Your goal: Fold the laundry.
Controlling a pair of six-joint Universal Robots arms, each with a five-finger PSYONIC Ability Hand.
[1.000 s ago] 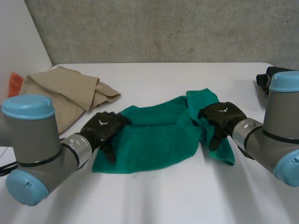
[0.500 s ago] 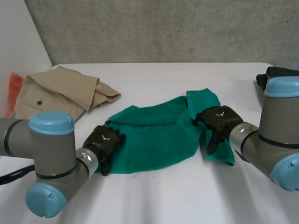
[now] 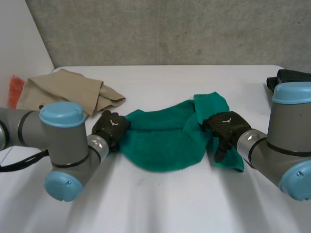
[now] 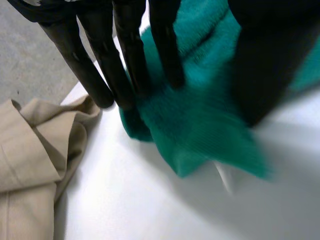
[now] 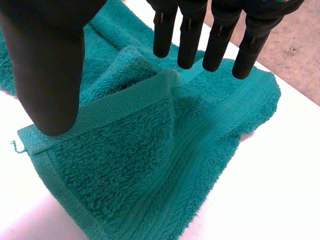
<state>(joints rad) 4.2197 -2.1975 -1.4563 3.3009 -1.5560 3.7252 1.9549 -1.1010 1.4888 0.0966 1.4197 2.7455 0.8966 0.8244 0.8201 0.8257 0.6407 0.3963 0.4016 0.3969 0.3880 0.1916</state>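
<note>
A green towel (image 3: 165, 138) lies rumpled in the middle of the white table (image 3: 160, 204). My left hand (image 3: 111, 127) is at the towel's left edge. In the left wrist view its fingers (image 4: 100, 55) and thumb press a bunch of the green towel (image 4: 200, 125) between them, and a corner hangs below. My right hand (image 3: 224, 126) is over the towel's folded right end. The right wrist view shows that hand (image 5: 47, 65) with straight fingers and the thumb held apart, just above the green towel (image 5: 150, 165), holding nothing.
A beige garment (image 3: 68, 94) lies crumpled at the back left, close to my left hand, and appears beside it as beige garment (image 4: 30, 165). An orange cloth (image 3: 15, 87) peeks out behind it. A black item (image 3: 286, 77) sits at the table's far right edge.
My left hand has closed on the towel's near left corner and drawn it back toward the far left, so the towel's left side is bunched. The right hand has hardly moved.
</note>
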